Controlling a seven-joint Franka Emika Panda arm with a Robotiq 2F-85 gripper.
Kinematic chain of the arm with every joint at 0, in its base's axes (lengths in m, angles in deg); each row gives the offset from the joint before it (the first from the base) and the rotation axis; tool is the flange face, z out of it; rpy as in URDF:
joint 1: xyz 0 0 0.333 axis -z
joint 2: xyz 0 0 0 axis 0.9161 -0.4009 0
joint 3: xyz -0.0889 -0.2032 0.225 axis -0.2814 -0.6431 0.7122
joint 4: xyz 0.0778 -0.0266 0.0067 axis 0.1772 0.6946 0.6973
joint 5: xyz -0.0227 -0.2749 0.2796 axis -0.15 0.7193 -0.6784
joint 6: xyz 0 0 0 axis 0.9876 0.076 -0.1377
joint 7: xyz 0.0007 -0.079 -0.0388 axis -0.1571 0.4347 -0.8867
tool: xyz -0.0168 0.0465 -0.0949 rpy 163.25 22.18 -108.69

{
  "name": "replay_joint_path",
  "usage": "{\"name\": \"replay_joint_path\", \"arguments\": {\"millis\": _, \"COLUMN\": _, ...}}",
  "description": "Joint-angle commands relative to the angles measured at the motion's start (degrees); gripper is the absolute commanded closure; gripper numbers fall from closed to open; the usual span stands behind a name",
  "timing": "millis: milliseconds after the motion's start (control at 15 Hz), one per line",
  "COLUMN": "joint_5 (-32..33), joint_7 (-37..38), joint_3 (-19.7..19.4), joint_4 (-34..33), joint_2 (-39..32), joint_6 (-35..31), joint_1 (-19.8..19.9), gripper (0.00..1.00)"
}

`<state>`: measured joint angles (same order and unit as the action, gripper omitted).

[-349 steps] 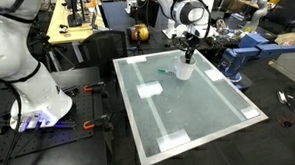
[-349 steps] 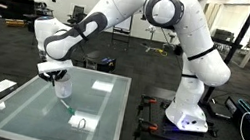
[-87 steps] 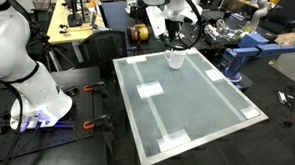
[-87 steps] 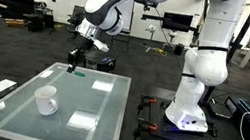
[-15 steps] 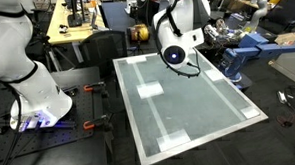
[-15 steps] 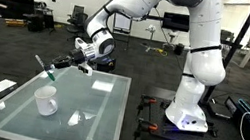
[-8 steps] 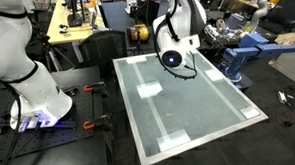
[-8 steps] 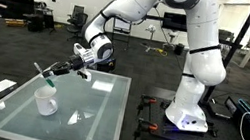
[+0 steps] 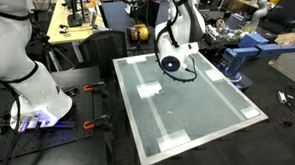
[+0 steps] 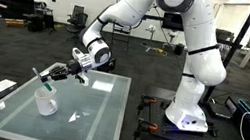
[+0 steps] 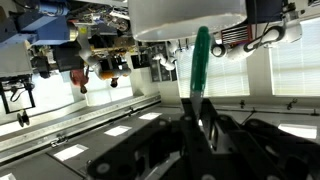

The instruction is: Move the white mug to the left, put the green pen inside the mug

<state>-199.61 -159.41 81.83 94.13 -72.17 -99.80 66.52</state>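
The white mug (image 10: 47, 101) stands upright on the glass table near its far left side; in the wrist view its rounded body (image 11: 188, 18) fills the top. My gripper (image 10: 56, 73) is shut on the green pen (image 10: 40, 77), which sticks out with its tip just above the mug's mouth. In the wrist view the green pen (image 11: 198, 62) rises from between the fingers (image 11: 198, 128) toward the mug. In an exterior view the arm's wrist (image 9: 172, 59) hides the mug and pen.
The glass table (image 9: 194, 105) carries flat white tape patches (image 9: 149, 90), (image 10: 77, 118). The robot base (image 10: 189, 111) stands beside the table. A second white robot (image 9: 21, 58) and cluttered benches surround the table.
My gripper has carried the pen up and left, from beside the mug to right over its mouth. The mug has not moved over the last second.
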Motion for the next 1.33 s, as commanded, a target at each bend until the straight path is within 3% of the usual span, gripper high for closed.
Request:
{"name": "replay_joint_path", "arguments": {"millis": 0, "joint_5": -1.9, "joint_7": -2.1, "joint_3": -1.0, "joint_4": -2.0, "joint_2": -1.8, "joint_6": 0.0, "joint_1": -1.4, "gripper": 0.97}}
{"name": "replay_joint_path", "arguments": {"millis": 67, "joint_5": -1.8, "joint_7": -2.1, "joint_3": -1.1, "joint_4": -2.1, "joint_2": -2.0, "joint_6": -0.1, "joint_1": -1.5, "gripper": 0.89}}
{"name": "replay_joint_path", "arguments": {"millis": 133, "joint_5": -1.8, "joint_7": -2.1, "joint_3": -1.1, "joint_4": -2.2, "joint_2": -2.2, "joint_6": 0.1, "joint_1": -1.5, "gripper": 0.61}}
{"name": "replay_joint_path", "arguments": {"millis": 200, "joint_5": -1.8, "joint_7": -2.0, "joint_3": -1.1, "joint_4": -2.3, "joint_2": -2.3, "joint_6": 0.2, "joint_1": -1.5, "gripper": 0.60}}
{"name": "replay_joint_path", "arguments": {"millis": 333, "joint_5": -2.0, "joint_7": -2.1, "joint_3": -1.1, "joint_4": -2.4, "joint_2": -2.3, "joint_6": 0.3, "joint_1": -1.5, "gripper": 0.47}}
{"name": "replay_joint_path", "arguments": {"millis": 733, "joint_5": -2.7, "joint_7": -2.8, "joint_3": -1.1, "joint_4": -1.7, "joint_2": -0.9, "joint_6": 0.5, "joint_1": -1.5, "gripper": 0.01}}
{"name": "replay_joint_path", "arguments": {"millis": 1267, "joint_5": -4.4, "joint_7": -5.2, "joint_3": -0.6, "joint_4": 2.8, "joint_2": 6.4, "joint_6": 0.2, "joint_1": -2.0, "gripper": 0.00}}
